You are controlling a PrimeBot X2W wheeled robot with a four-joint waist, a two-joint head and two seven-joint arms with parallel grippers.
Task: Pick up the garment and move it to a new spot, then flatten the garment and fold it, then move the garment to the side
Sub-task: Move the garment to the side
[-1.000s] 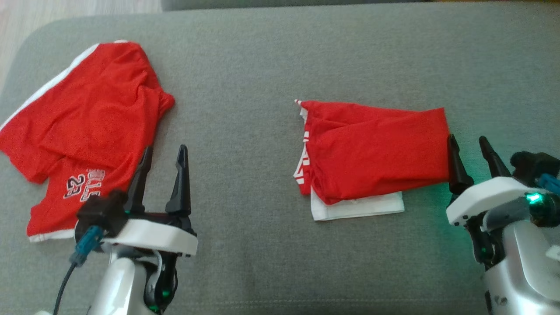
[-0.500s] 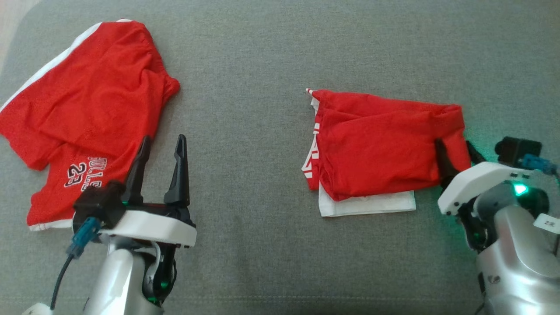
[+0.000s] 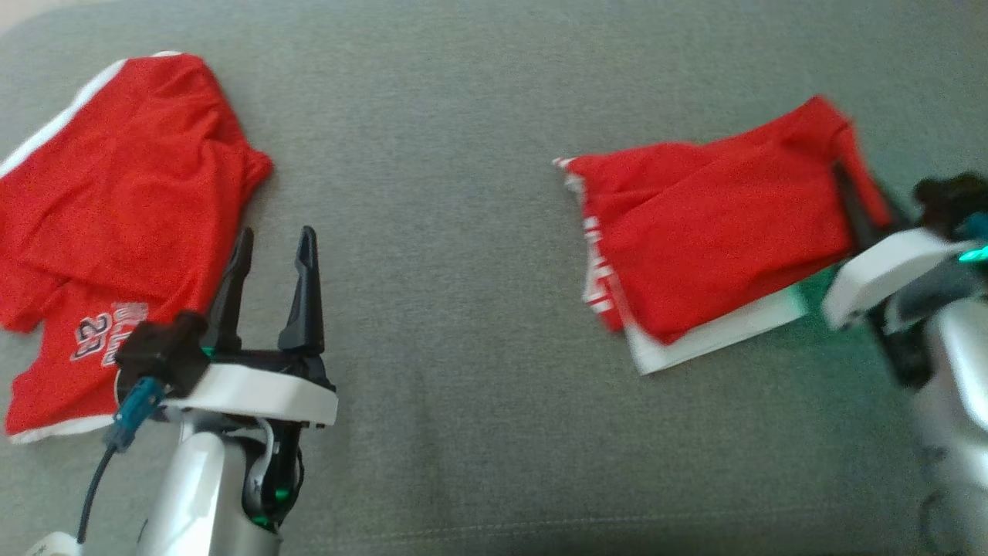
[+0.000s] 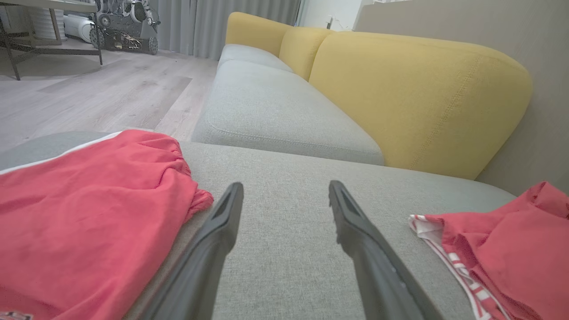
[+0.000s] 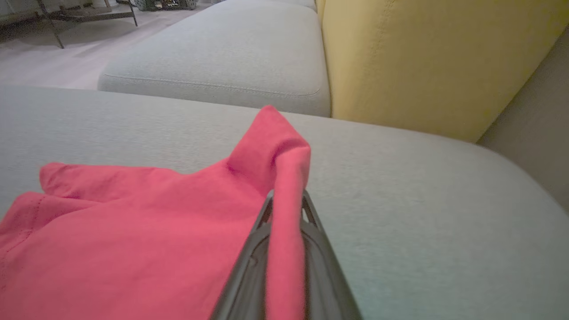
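Observation:
The folded garment (image 3: 718, 224), red with a white layer underneath, lies on the right half of the grey cushion (image 3: 463, 232). Its right edge is lifted, and my right gripper (image 3: 861, 197) is shut on that edge. The right wrist view shows a ridge of the garment's (image 5: 133, 231) red cloth pinched between the right gripper's (image 5: 286, 198) dark fingers. My left gripper (image 3: 274, 243) hovers open over the cushion at the lower left, holding nothing. In the left wrist view the left gripper (image 4: 284, 191) stands over bare cushion, with the folded garment (image 4: 511, 240) at the right.
A second red garment (image 3: 116, 208) with white trim and a "23" print lies spread at the left, beside the left gripper; it is also in the left wrist view (image 4: 80, 213). A yellow backrest (image 4: 422, 98) and wooden floor (image 4: 89, 89) lie beyond the cushion.
My right gripper slid onto the folded garment's right edge, shut on it and raised it up and to the right. The head camera shifted. The left gripper stayed open.

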